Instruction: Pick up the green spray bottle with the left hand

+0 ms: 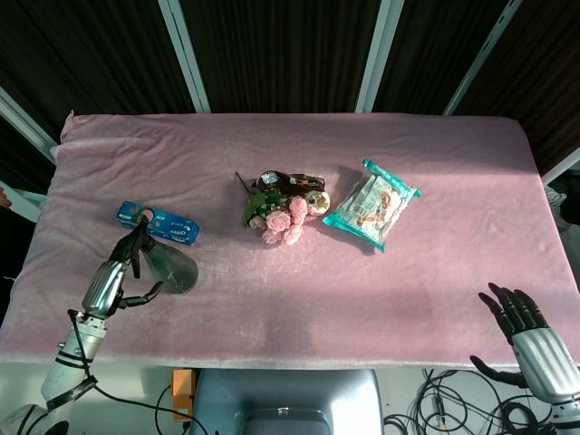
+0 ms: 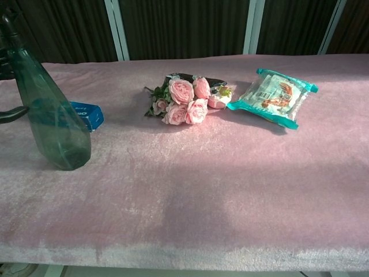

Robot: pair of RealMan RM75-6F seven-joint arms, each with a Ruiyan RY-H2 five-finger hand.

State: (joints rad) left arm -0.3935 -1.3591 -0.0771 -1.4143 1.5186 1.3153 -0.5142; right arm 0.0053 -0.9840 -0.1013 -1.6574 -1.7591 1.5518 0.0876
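Observation:
The green spray bottle (image 1: 172, 268) stands upright on the pink cloth near the table's front left, its dark nozzle at the top; in the chest view the green spray bottle (image 2: 55, 124) fills the left side. My left hand (image 1: 111, 285) hangs just left of it, fingers apart and holding nothing, with a small gap to the bottle. Only the left hand's thumb (image 2: 11, 114) and part of its fingers show at the chest view's left edge. My right hand (image 1: 526, 335) hovers off the table's front right corner, fingers spread and empty.
A blue cookie packet (image 1: 159, 225) lies just behind the bottle. A bunch of pink roses (image 1: 283, 217) lies mid-table, and a teal snack bag (image 1: 372, 204) to its right. The table's front edge (image 1: 290, 362) runs close below the hands.

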